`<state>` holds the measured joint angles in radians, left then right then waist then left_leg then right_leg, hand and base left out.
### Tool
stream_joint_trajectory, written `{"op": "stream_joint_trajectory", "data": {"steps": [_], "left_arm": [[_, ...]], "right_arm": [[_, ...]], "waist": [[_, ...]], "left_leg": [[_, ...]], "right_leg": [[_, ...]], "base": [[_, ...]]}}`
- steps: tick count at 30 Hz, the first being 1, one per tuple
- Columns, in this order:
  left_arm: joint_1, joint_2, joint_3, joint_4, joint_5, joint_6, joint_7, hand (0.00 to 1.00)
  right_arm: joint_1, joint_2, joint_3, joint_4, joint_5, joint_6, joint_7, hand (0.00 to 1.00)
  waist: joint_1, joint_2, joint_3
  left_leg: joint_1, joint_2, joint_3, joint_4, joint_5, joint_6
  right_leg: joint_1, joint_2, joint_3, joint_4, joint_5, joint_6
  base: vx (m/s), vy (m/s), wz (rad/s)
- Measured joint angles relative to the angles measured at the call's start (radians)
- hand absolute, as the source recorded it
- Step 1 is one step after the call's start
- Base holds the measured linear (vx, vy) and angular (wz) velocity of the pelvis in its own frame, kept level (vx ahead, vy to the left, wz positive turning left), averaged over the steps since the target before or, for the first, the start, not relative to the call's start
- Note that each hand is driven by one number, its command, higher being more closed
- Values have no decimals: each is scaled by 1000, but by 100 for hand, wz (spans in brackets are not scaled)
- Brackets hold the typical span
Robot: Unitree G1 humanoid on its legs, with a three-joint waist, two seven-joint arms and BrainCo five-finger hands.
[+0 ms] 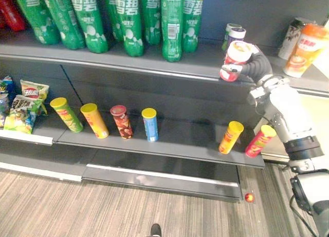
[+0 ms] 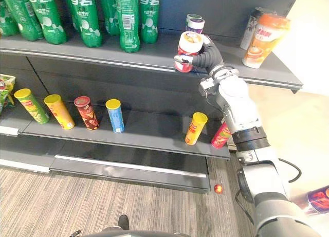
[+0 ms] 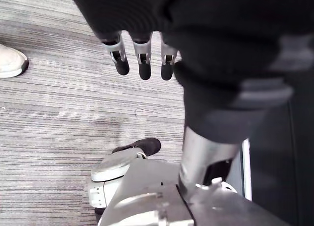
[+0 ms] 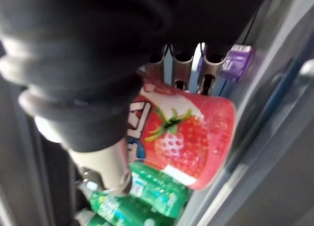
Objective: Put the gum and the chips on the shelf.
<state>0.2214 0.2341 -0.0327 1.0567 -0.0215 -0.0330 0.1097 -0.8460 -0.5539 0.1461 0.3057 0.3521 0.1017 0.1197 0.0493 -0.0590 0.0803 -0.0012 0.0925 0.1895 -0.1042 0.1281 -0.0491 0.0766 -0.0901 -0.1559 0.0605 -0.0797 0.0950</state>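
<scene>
1 risk I see: right hand (image 2: 204, 55) curled round the gum tub (image 2: 188, 44) at the upper shelf (image 2: 159, 55) lip, left hand (image 3: 143, 64) hanging slack, so an early release tips it off or knocks the purple tub (image 2: 196, 25).

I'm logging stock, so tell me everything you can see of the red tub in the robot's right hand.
The gum tub is short and round, plastic by its look, red with a strawberry picture and a white lid. The right hand is curled round it, holding it tilted at the front edge of the upper shelf, near a purple-lidded tub further back. Whether it touches the shelf is unclear.
</scene>
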Motion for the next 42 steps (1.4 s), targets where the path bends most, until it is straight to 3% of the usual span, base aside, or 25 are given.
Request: {"op": "stream_joint_trajectory", "data": {"steps": [9, 16, 26, 42], "left_arm": [[13, -17, 2, -33, 3, 9, 1, 0], [11, -31, 2, -43, 1, 9, 0, 0], [9, -34, 0, -43, -5, 0, 0, 0], [8, -32, 0, -43, -6, -2, -1, 0]], "right_arm": [[-70, -3, 0, 175, -2, -10, -37, 100], [-122, -32, -5, 262, -36, -45, -48, 100], [-142, -36, -11, 303, -42, -80, -59, 100], [-142, -40, -22, 308, -48, -94, -66, 100]], "waist": [[9, 16, 11], [11, 20, 31], [8, 27, 58], [3, 22, 70]], "left_leg": [[1, -29, -32, 0, -5, 6], [5, -49, -39, 0, -11, 12], [23, -56, -39, -1, -18, 13], [26, -74, -32, -1, -26, 25]], "right_leg": [[19, -23, -36, -12, -19, 6], [34, -42, -57, -8, -23, 13], [50, -50, -59, -7, -42, 17], [50, -69, -49, -5, -43, 22]], "base": [[24, 22, 11], [52, 23, 9], [12, 0, 0], [0, 0, 0]]}}
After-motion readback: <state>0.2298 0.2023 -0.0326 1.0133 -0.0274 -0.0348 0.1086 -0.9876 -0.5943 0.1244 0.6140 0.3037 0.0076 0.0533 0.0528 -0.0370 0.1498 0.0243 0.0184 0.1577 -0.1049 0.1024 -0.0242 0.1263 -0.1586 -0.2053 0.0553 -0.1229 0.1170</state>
